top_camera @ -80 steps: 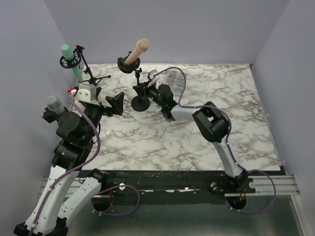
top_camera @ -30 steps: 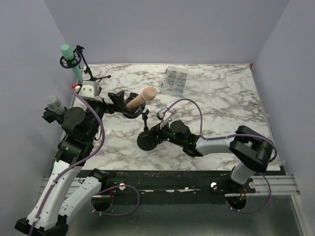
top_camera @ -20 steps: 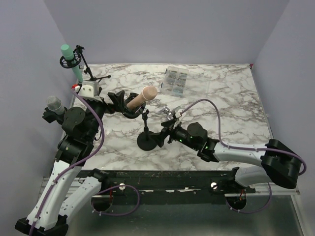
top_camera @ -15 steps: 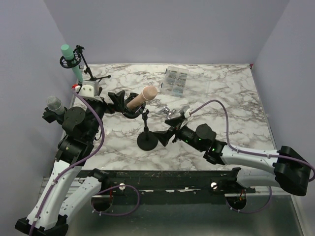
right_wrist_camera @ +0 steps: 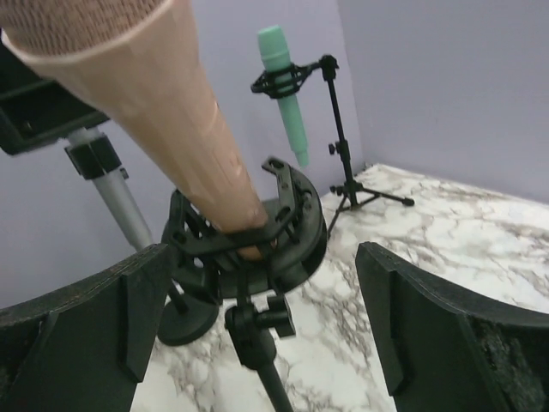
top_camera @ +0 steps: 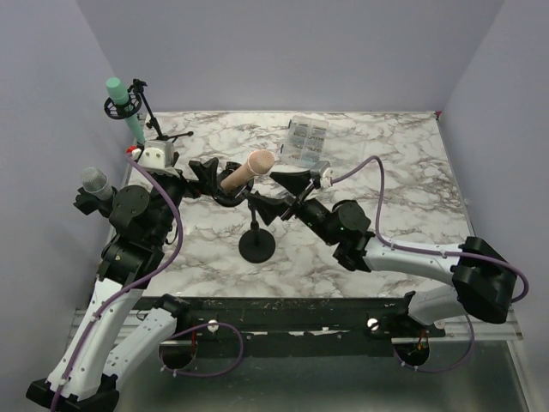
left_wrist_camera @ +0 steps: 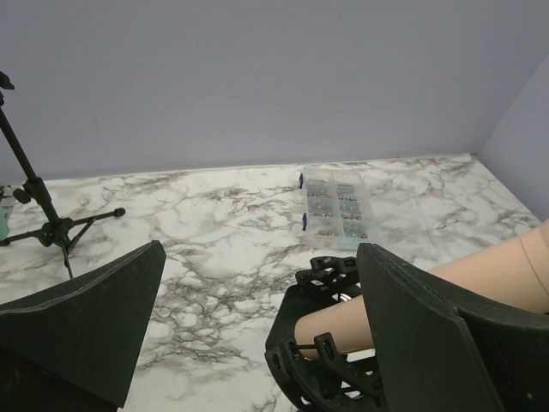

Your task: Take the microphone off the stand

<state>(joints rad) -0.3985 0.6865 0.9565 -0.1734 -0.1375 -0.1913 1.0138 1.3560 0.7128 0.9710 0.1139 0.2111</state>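
A peach microphone [top_camera: 250, 167] lies tilted in a black shock mount [top_camera: 226, 193] on a round-based stand [top_camera: 256, 247]. My left gripper [top_camera: 208, 176] stands open at the mount's left side. In the left wrist view the mount [left_wrist_camera: 330, 343] and the microphone [left_wrist_camera: 403, 305] sit against the inner face of the right finger [left_wrist_camera: 433, 335]. My right gripper [top_camera: 277, 196] stands open on the other side, level with the stand's upper pole. In the right wrist view the microphone [right_wrist_camera: 150, 107], the mount [right_wrist_camera: 249, 240] and the pole [right_wrist_camera: 268, 369] lie between its spread fingers, untouched.
A green microphone [top_camera: 125, 109] hangs on a tripod stand [top_camera: 159, 133] at the back left. A grey microphone [top_camera: 94, 182] stands at the left edge. A clear parts box [top_camera: 306, 137] lies at the back of the marble table [top_camera: 386, 180].
The stand came forward from the back of the table with my right gripper on it. That gripper then opened, left the base and rose to the mount's height. The left gripper stayed put.
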